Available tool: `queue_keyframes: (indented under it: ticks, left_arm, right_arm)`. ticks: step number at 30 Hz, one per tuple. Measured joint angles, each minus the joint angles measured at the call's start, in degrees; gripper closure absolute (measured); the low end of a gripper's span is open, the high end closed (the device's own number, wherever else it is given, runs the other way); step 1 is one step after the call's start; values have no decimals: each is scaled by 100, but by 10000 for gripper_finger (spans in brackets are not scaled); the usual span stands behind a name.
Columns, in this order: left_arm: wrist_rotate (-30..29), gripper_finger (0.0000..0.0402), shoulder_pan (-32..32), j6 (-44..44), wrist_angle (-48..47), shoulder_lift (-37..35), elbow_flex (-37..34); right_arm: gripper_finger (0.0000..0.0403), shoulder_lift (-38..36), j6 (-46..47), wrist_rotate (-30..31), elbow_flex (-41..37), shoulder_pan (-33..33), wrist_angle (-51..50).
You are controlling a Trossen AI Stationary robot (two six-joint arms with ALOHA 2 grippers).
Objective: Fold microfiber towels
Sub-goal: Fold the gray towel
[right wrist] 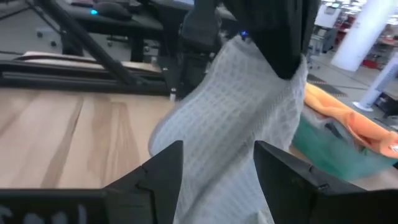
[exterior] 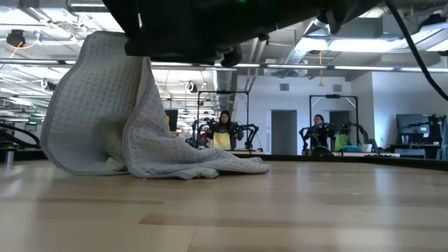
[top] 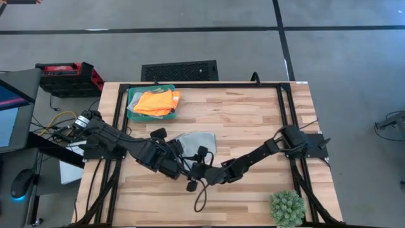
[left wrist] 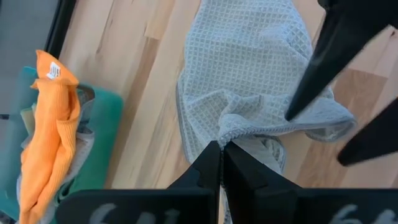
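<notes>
A pale grey waffle-weave microfiber towel (top: 201, 140) is raised at one end by my left gripper (left wrist: 221, 155), which is shut on it near the table's middle. My right gripper (right wrist: 217, 149) is open and held level, with one finger on each side of the hanging cloth (right wrist: 239, 118). The towel's lower end (exterior: 210, 164) lies spread on the table. An orange towel (top: 157, 101) lies bunched in the green tray (top: 134, 95) at the far left, on top of other cloth. My left gripper pinches a bunched edge of the grey towel (left wrist: 235, 129) between its two shut fingers, slanting down from above. The cloth hangs slack below the fingers in a drooping fold (exterior: 91, 105), and its lower part rests on the table. My right gripper: I cannot tell whether its fingers (left wrist: 311, 81) touch the cloth.
A spiky green plant ball (top: 286, 208) sits at the table's near right corner. A black cable loop (top: 201, 201) hangs over the near middle. Bare wood (top: 253, 107) shows at the far right. People and other robot stations (exterior: 224, 129) stand in the room beyond.
</notes>
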Motion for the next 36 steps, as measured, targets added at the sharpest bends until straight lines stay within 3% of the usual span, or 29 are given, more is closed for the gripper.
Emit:
queue_keyframes:
  ticks: [11, 25, 32, 36]
  left_arm:
    - [2, 401, 0, 64, -114, 0, 2]
    - [-59, 401, 13, 134, -152, 4, 173]
    - [-61, 401, 15, 147, -155, 4, 173]
    - [-63, 401, 2, 149, -87, 4, 173]
  right_arm:
    - [182, 56, 0, 1530, 177, 204, -203]
    - [182, 54, 154, 1323, 175, 256, -326]
    - [182, 48, -297, 1323, 175, 366, 270]
    - [182, 47, 187, 1285, 175, 186, -67]
